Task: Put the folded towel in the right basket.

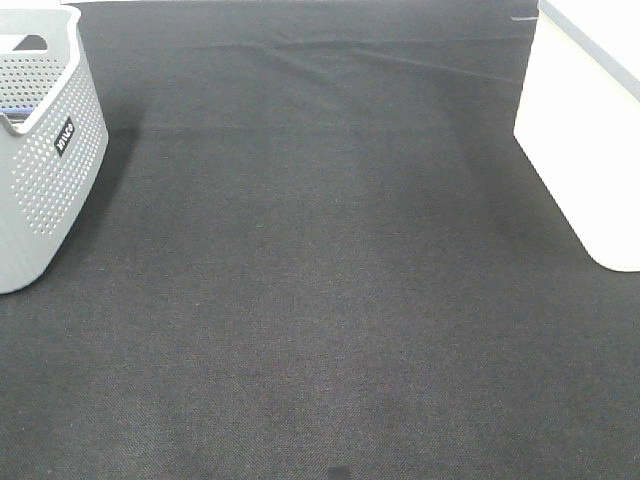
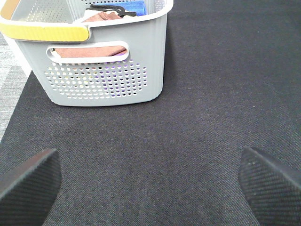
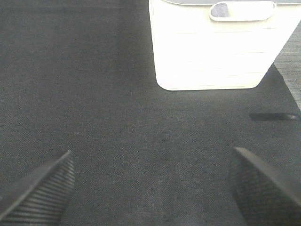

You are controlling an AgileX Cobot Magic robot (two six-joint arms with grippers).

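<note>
Two baskets stand well apart on the dark surface [image 1: 320, 300]: the grey basket [image 1: 45, 170] at my left, the white basket [image 1: 585, 130] at my right; my left claw [image 2: 150, 181] is spread wide and holds nothing; my right claw [image 3: 150, 186] likewise gapes empty; inside the grey basket lies a pinkish cloth [image 2: 89, 51], possibly the folded towel, beside something blue [image 2: 131, 7].

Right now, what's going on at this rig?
Nothing is being held. Both arms hang over the black mat with jaws wide open. The grey basket on the left holds folded cloth, including a pinkish towel. The white basket on the right is the target; its inside isn't visible. No towel moved yet.
</note>
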